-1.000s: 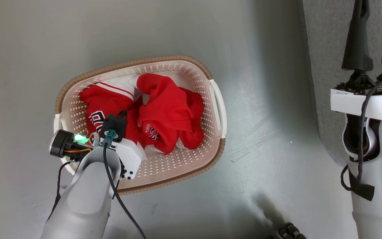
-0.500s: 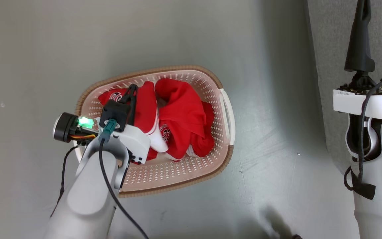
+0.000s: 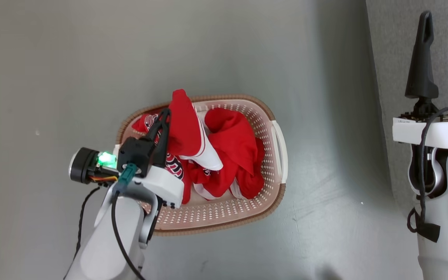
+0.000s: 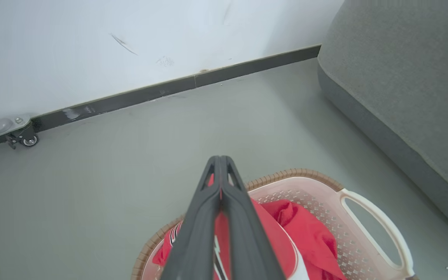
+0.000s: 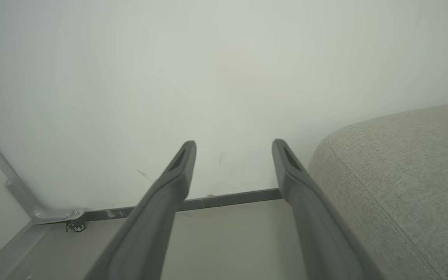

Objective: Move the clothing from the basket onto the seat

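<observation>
Our left gripper [image 3: 165, 115], clamped on clothing [image 3: 187, 128], has raised it above the basket [image 3: 279, 146]; we judge the seat [image 3: 387, 77], right, next; right gripper [image 3: 445, 17] wide, empty.

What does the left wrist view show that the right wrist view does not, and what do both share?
Left wrist view: the basket with red clothing inside, the left gripper shut on the clothing. Right wrist view: the right gripper open, holding nothing. Both: the grey seat, the white wall, the dark skirting, a small caster.
</observation>
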{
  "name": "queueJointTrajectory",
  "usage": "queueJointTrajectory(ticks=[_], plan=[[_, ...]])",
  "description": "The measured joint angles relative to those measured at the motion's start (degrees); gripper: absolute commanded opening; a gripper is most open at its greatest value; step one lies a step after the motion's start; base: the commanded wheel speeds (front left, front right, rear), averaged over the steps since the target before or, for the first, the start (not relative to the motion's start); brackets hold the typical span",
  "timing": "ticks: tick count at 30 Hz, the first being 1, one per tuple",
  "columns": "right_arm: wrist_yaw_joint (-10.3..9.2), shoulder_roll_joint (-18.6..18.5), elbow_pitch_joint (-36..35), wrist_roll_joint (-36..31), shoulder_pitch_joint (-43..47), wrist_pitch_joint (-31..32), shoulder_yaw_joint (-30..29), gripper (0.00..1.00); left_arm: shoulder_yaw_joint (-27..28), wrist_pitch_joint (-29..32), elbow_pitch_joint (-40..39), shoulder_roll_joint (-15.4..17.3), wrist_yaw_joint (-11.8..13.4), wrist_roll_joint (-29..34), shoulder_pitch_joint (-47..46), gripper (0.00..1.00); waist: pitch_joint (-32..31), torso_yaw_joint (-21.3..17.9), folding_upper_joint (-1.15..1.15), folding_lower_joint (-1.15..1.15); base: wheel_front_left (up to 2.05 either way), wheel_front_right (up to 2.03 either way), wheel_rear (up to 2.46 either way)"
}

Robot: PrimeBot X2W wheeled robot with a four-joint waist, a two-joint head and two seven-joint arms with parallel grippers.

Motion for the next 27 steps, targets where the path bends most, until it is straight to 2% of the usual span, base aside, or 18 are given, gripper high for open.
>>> queueJointTrajectory(ticks=[16, 20, 27], plan=[[0.0, 0.0, 1.4, -0.8, 3.8, 0.0, -2.5, 1.0, -2.7, 0.0, -11.1, -0.1, -1.2, -0.2, 5.8, 0.0, -7.0, 2.5, 0.0, 0.0, 0.0, 0.0, 0.0], [0.0, 0.0, 1.6, -0.8, 4.6, 0.0, -3.1, 1.0, -3.4, 0.0, -12.4, -0.1, -2.0, -0.2, 7.5, 0.0, -8.7, 2.6, 0.0, 0.0, 0.0, 0.0, 0.0], [0.0, 0.0, 1.8, -0.8, 6.7, 0.0, -3.7, 1.0, -3.5, 0.0, -14.7, 0.2, -2.1, -0.2, 10.0, 0.0, -11.6, 2.5, 0.0, 0.0, 0.0, 0.0, 0.0]])
